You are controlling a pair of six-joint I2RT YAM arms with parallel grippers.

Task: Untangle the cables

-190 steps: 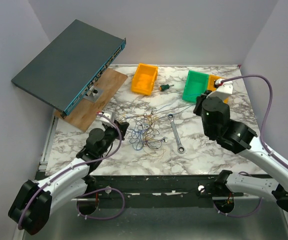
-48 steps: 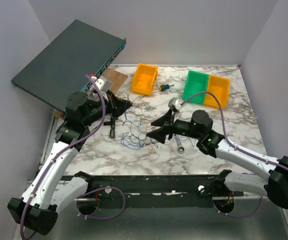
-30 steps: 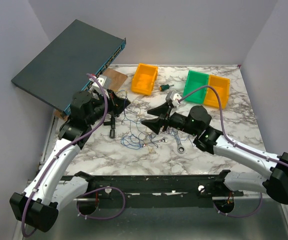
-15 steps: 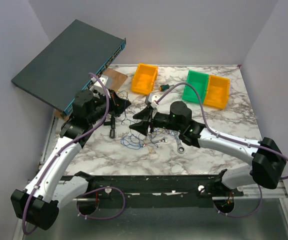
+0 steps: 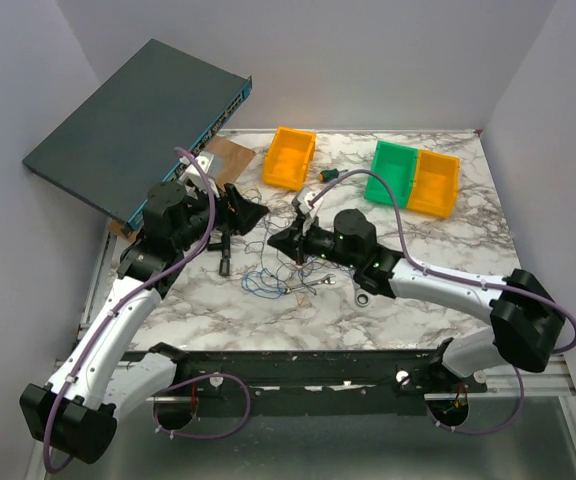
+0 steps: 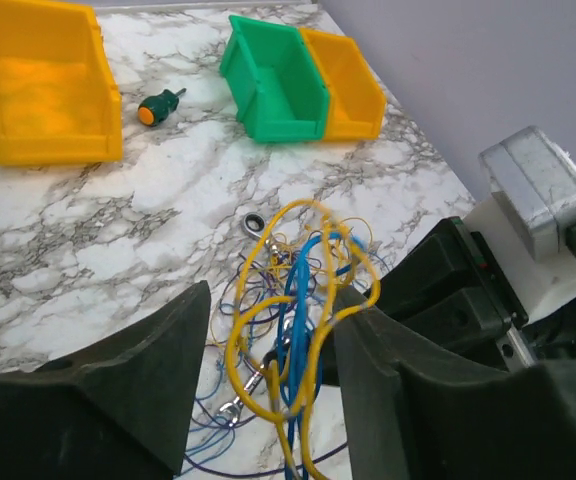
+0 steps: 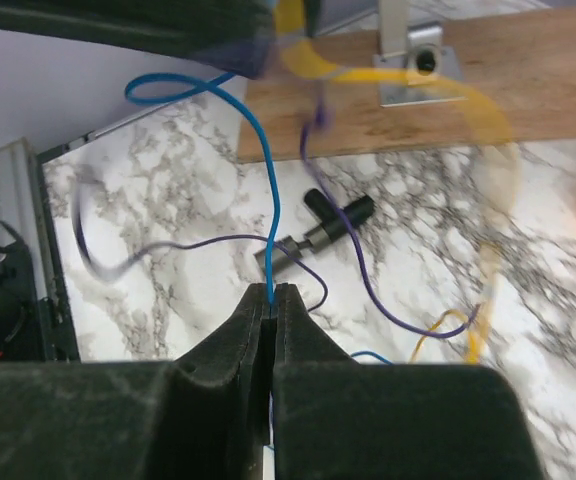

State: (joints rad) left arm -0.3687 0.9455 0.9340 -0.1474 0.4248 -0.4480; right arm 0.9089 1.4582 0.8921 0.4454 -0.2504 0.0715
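Note:
The cables (image 5: 284, 268) are a small tangle of thin blue, yellow and purple wires, partly lifted off the marble table between the two arms. My left gripper (image 5: 247, 213) is open. In the left wrist view, yellow and blue loops of the cables (image 6: 303, 285) hang between its fingers (image 6: 388, 360) and drape over the right one. My right gripper (image 5: 277, 238) has reached in close to the left gripper. In the right wrist view the right gripper (image 7: 272, 291) is shut on a single blue cable (image 7: 259, 150) that rises from the fingertips.
A yellow bin (image 5: 290, 157), a green bin (image 5: 391, 172) and an orange bin (image 5: 435, 182) stand at the back, with a small screwdriver (image 5: 330, 175) between them. A silver wrench (image 5: 359, 291) lies under the right arm. A network switch (image 5: 138, 120), wooden board (image 5: 230, 155) and black tool (image 5: 224, 260) sit at the left.
My left gripper has opened, leaving the cables loose between its fingers. My right gripper has moved left toward it and closed on a blue cable.

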